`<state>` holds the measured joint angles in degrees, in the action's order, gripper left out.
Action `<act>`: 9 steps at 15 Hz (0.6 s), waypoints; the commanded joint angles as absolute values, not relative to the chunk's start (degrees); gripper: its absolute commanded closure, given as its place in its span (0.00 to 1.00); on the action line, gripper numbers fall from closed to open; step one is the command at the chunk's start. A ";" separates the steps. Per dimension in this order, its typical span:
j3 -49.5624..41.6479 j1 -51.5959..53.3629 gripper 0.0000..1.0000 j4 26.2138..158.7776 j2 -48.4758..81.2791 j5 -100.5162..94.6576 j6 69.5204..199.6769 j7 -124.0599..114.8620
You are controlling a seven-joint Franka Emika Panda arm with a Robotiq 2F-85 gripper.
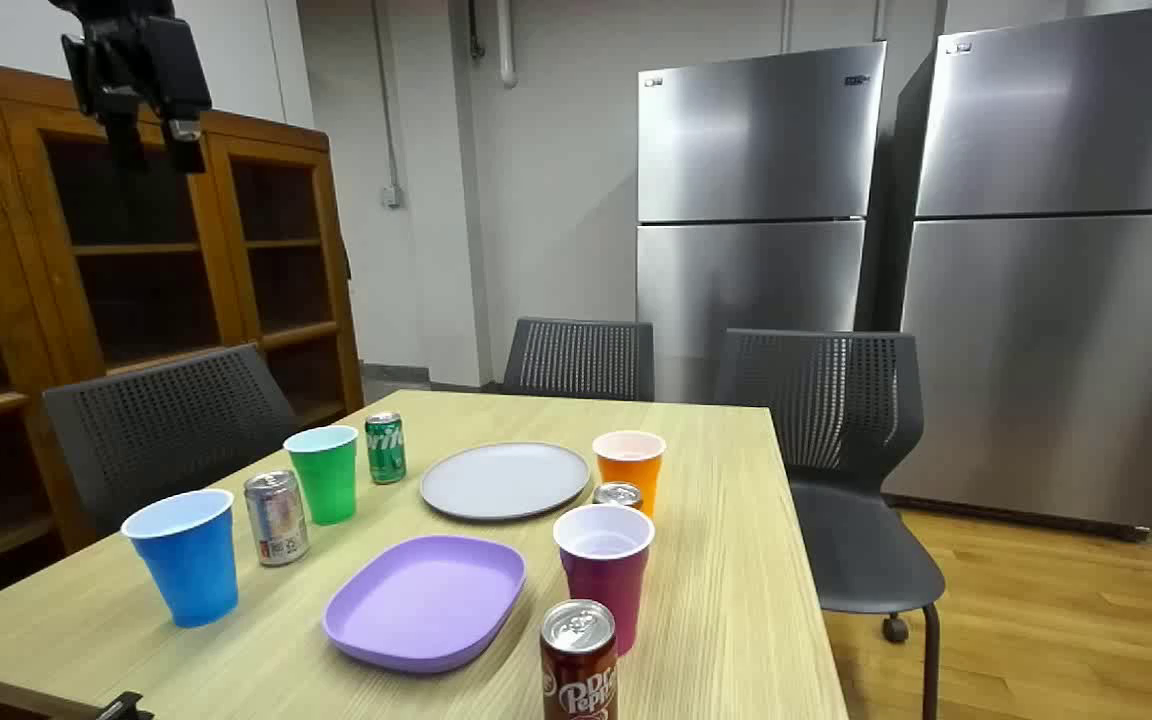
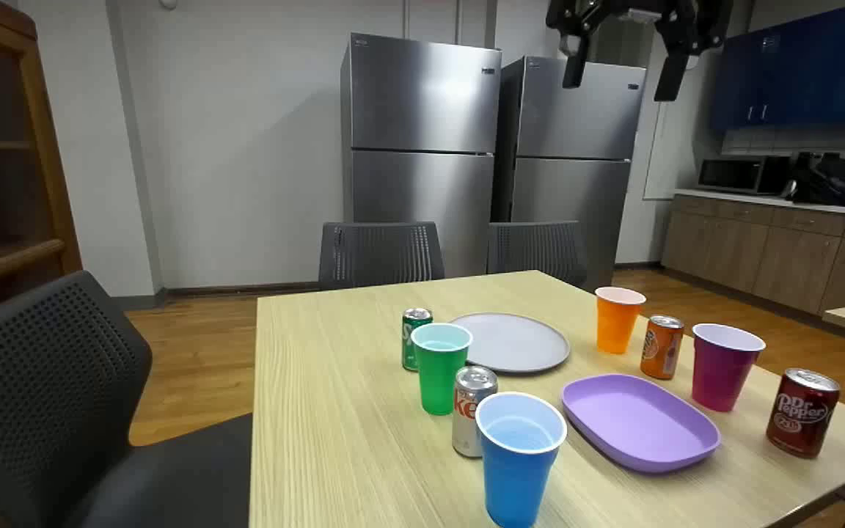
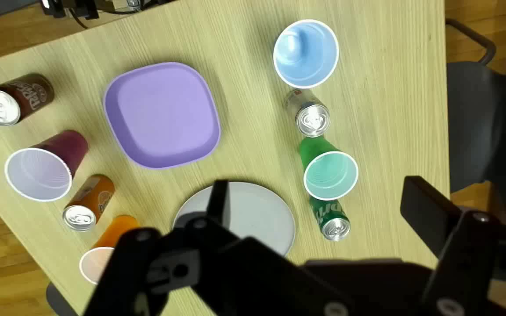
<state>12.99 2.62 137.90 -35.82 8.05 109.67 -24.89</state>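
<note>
My gripper [image 1: 158, 160] is open and empty, high above the table in both exterior views [image 2: 619, 86]. In the wrist view its spread fingers [image 3: 316, 188] frame the green cup [image 3: 330, 175] and the green Sprite can [image 3: 332, 219] far below. The silver Coke can [image 3: 310, 115] and the blue cup [image 3: 305, 53] stand in the same row. The grey round plate [image 3: 257, 215] is partly hidden by a finger. The purple square plate [image 3: 163, 114] lies near the middle. The orange cup [image 2: 619, 323], orange can [image 2: 661, 346], maroon cup [image 2: 725, 367] and Dr Pepper can [image 2: 802, 412] stand upright in another row.
The light wooden table [image 2: 334, 411] bears all these things. Dark chairs [image 1: 171, 420] stand round it. A wooden cabinet [image 1: 226, 330] and two steel fridges [image 1: 756, 290] stand behind. A counter with a microwave [image 2: 741, 174] shows in an exterior view.
</note>
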 commanded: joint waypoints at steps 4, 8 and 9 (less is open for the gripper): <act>12.83 2.79 0.00 137.74 -35.72 7.92 109.50 -24.98; 13.29 2.63 0.00 137.72 -35.27 7.87 109.82 -25.82; 13.59 2.55 0.00 138.05 -35.20 7.73 110.75 -26.16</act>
<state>12.98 2.62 137.92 -35.75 8.05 109.67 -24.89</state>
